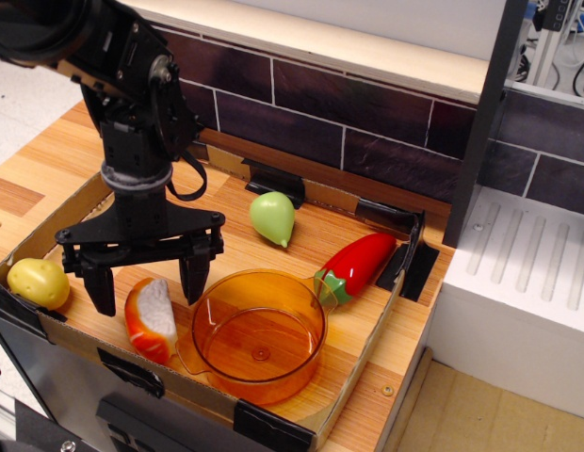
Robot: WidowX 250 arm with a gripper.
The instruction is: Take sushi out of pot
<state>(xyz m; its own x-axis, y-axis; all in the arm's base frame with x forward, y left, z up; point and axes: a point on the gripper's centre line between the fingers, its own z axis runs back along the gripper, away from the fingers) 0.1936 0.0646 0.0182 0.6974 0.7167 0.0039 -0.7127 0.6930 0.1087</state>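
Observation:
The sushi (pixel 151 318), an orange salmon layer with a white rice block, lies on the wooden tray floor just left of the pot. The pot (pixel 259 334) is a round transparent orange pot with small handles, near the tray's front edge, and it holds nothing. My gripper (pixel 146 290) hangs just above the sushi with its black fingers (pixel 194 279) spread wide on either side. It is open and holds nothing.
A yellow potato (pixel 39 282) sits at the tray's left corner. A green pear-like fruit (pixel 273 217) and a red pepper (pixel 356 265) lie behind and right of the pot. The cardboard-edged tray (pixel 358 367) bounds all. A dark brick wall stands behind, a white unit at right.

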